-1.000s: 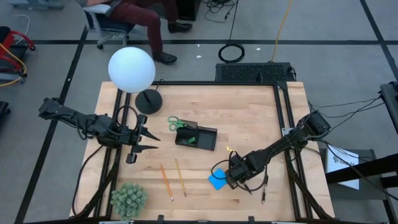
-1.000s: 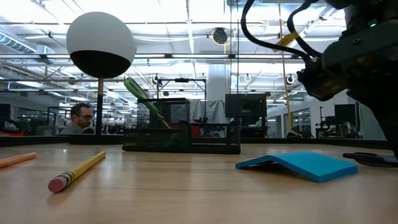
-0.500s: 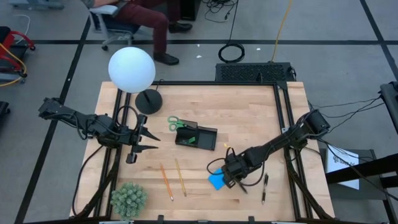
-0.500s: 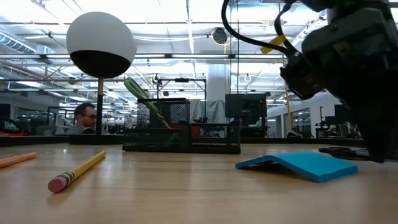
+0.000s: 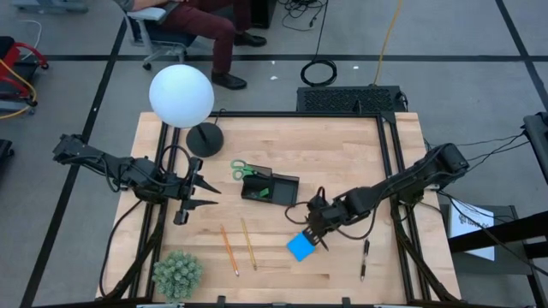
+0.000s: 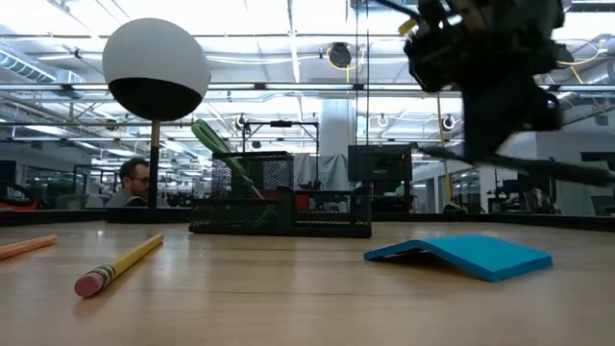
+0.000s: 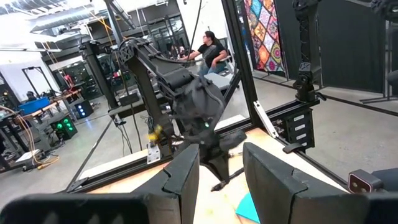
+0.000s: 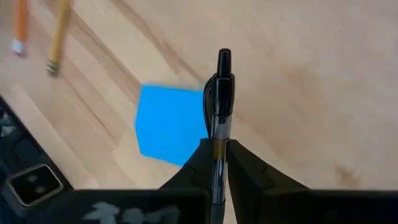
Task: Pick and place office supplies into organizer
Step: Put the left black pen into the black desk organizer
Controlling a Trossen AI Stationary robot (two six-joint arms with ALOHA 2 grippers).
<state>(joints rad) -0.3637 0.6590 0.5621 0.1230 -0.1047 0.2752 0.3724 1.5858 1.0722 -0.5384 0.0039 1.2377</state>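
Note:
My right gripper point(image 5: 316, 232) hangs above the table's middle right, shut on a dark pen point(image 8: 221, 93). Just below it the blue pad point(image 5: 299, 247) lies on the table. A second pen point(image 5: 364, 259) lies near the right edge. Two pencils point(image 5: 229, 250) point(image 5: 248, 243) lie on the wood nearer the front. The black organizer point(image 5: 272, 189) stands mid-table. The green-handled scissors point(image 5: 241, 169) lean out of its taller section. My left gripper point(image 5: 209, 193) waits open at the left, level above the table. My right gripper pinches the pen's clear barrel point(image 8: 217, 146) between its two fingers, behind the black clip end point(image 8: 223, 65). The fingers slant down from above and lie across the pen. The pen point(image 6: 538, 165) hangs nearly level, clear of the table and above the blue pad.
A white globe lamp point(image 5: 181, 95) on a round black base point(image 5: 205, 139) stands at the far left. A spiky green plant ball point(image 5: 177, 274) sits at the near left corner. A seated person point(image 5: 193, 21) shows beyond the far edge.
My right gripper has risen from the table beside the blue pad and tipped less steeply, moving a little toward the far edge. The pen has come up with it, lifted clear of the wood.

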